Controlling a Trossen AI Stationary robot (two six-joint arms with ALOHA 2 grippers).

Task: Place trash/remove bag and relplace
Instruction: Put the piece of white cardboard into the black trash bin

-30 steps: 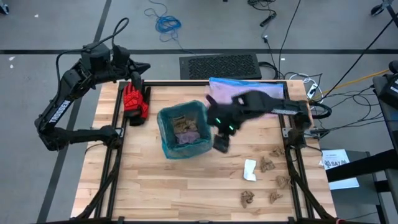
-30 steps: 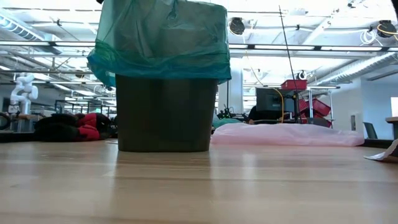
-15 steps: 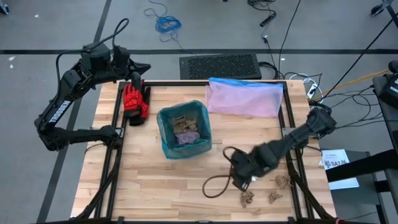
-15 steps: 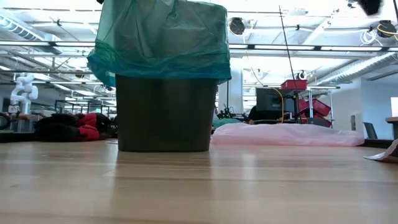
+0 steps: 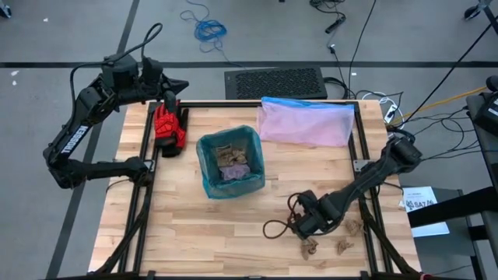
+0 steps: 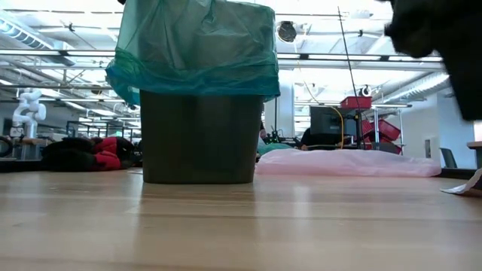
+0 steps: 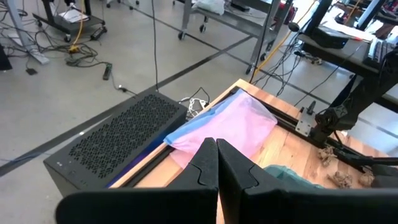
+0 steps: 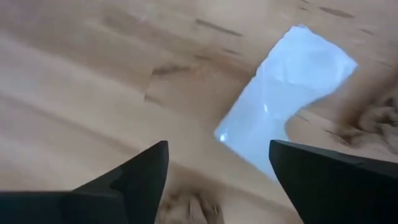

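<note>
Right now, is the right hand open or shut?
Open: the right hand has its fingers spread wide above a white scrap on the table.

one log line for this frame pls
right end effector: open, over white scrap | left end effector: shut, parked | bag: lining bin

The left arm (image 5: pixel 85 132) is folded at the table's far left corner, its elbow out past the edge, and its gripper (image 7: pixel 216 163) has both fingers pressed together. The right arm (image 5: pixel 373 173) reaches in from the right edge, stretched low toward the near right part of the table; its gripper (image 8: pixel 217 177) hangs close over the wood with fingers spread wide, holding nothing.
</note>
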